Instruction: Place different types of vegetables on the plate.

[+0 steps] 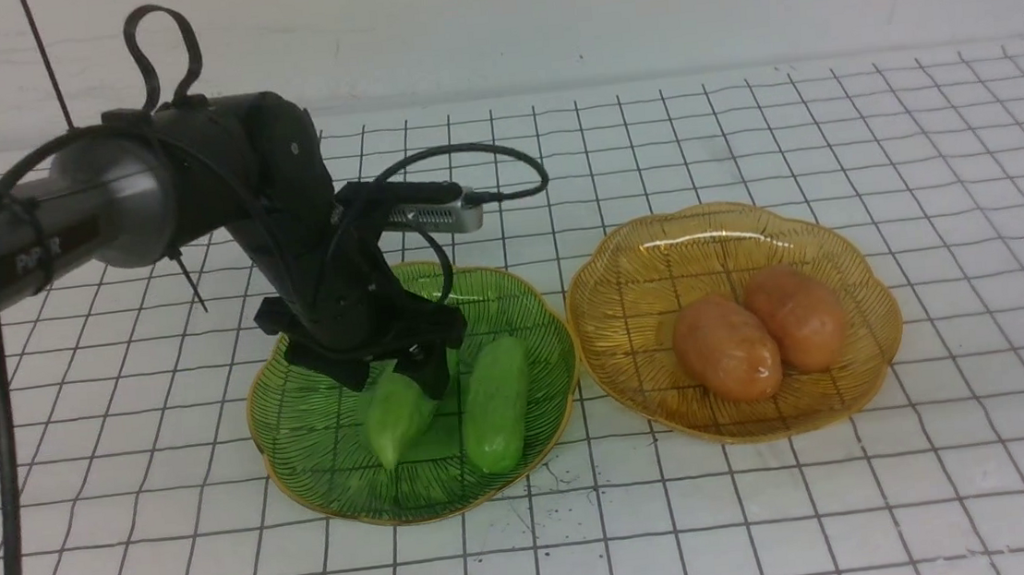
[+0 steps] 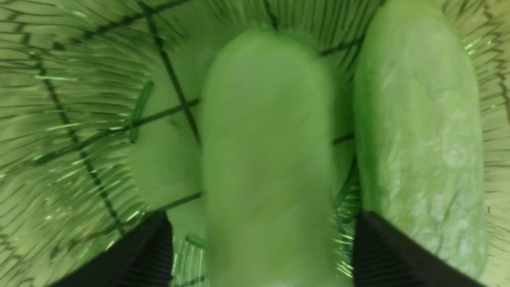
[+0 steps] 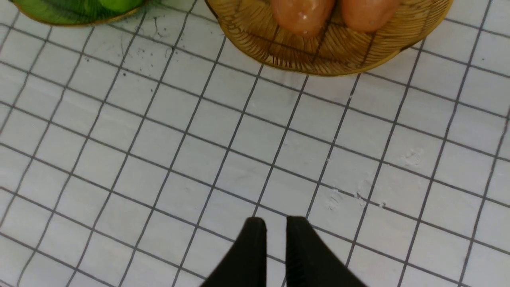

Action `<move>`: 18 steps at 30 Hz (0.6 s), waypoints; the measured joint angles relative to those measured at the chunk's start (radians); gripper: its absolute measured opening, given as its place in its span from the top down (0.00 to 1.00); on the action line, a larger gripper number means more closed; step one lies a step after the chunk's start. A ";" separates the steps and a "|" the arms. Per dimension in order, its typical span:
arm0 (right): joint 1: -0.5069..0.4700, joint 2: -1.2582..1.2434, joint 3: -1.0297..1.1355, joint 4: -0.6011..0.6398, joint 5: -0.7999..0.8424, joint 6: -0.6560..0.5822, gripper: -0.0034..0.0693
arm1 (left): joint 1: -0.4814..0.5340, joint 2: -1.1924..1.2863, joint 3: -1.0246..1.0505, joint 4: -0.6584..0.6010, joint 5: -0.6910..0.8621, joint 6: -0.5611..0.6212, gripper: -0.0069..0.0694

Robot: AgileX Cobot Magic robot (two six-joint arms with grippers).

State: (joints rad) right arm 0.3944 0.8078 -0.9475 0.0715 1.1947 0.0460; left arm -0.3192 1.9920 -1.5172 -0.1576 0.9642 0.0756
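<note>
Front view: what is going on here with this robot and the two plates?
The left gripper is down over the green plate, its open fingers on either side of the pointed green vegetable, having just let go of it. A second green vegetable lies beside it on the same plate. Two potatoes lie together on the amber plate. The right gripper hangs over the gridded table, fingers almost together, holding nothing.

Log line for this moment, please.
left gripper: open, straddling pointed cucumber on green plate | right gripper: shut, over table | potatoes: on amber plate
</note>
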 joint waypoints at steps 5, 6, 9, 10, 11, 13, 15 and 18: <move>0.000 -0.197 0.005 -0.072 -0.003 0.046 0.86 | -0.001 -0.001 0.000 0.014 0.000 0.001 0.13; 0.000 -0.246 0.014 -0.079 -0.018 0.047 0.86 | -0.001 -0.003 0.000 0.016 0.000 0.001 0.14; 0.000 -0.404 0.135 -0.118 -0.154 0.047 0.86 | -0.001 -0.030 0.000 0.023 0.000 0.001 0.19; 0.000 -0.450 0.186 -0.126 -0.233 0.047 0.86 | -0.001 -0.048 0.000 0.031 0.000 0.001 0.24; 0.000 -0.470 0.232 -0.130 -0.292 0.047 0.86 | -0.001 -0.058 0.000 0.034 0.000 0.001 0.26; 0.000 -0.505 0.301 -0.139 -0.385 0.047 0.86 | -0.001 -0.078 -0.004 0.044 0.000 0.001 0.33; 0.000 -0.526 0.421 -0.146 -0.562 0.046 0.86 | -0.001 -0.112 -0.022 0.065 0.012 0.001 0.46; 0.000 -0.528 0.539 -0.148 -0.769 0.046 0.86 | -0.001 -0.148 -0.048 0.083 0.043 0.001 0.66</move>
State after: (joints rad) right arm 0.3944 0.2798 -0.4086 -0.0761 0.4255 0.0920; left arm -0.3206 1.8440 -1.5657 -0.0747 1.0069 0.0767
